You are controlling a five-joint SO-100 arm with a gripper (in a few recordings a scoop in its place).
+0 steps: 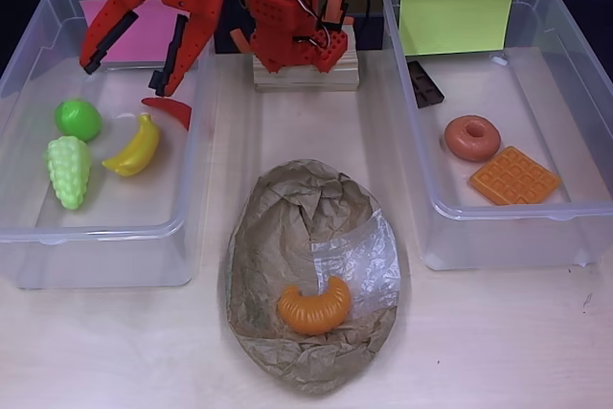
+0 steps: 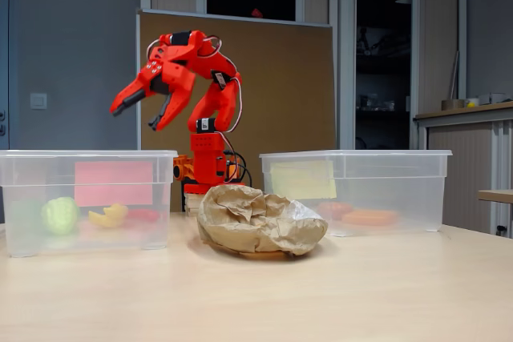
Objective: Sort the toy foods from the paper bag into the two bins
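Spread wide and empty, the red gripper (image 1: pixel 129 69) is held above the back of the left bin in the overhead view; in the fixed view the gripper (image 2: pixel 138 114) is seen raised well over that bin, touching nothing.

Two clear tubs are set at either side of the table (image 1: pixel 498 342). The pink-labelled bin (image 1: pixel 29 237) on the left is seen to hold four pieces: pale-green grapes (image 1: pixel 70 170), a yellow banana (image 1: pixel 134 147), a green ball (image 1: pixel 78 119) and a red chili (image 1: pixel 169 110), the chili lying just below the open fingers. The yellow-green-labelled bin (image 1: pixel 575 227) on the right is seen to hold an orange waffle (image 1: pixel 513 176), a brown donut (image 1: pixel 472 137) and a dark chocolate bar (image 1: pixel 424 83) near its back left wall.

Between the bins, towards the front, the crumpled brown paper bag (image 1: pixel 287 227) stands open as an oval bowl, with its clear plastic window (image 1: pixel 359 256) turned upward. An orange croissant (image 1: pixel 314 306) is seen resting on the bag at the window's lower edge, curved ends pointing up.
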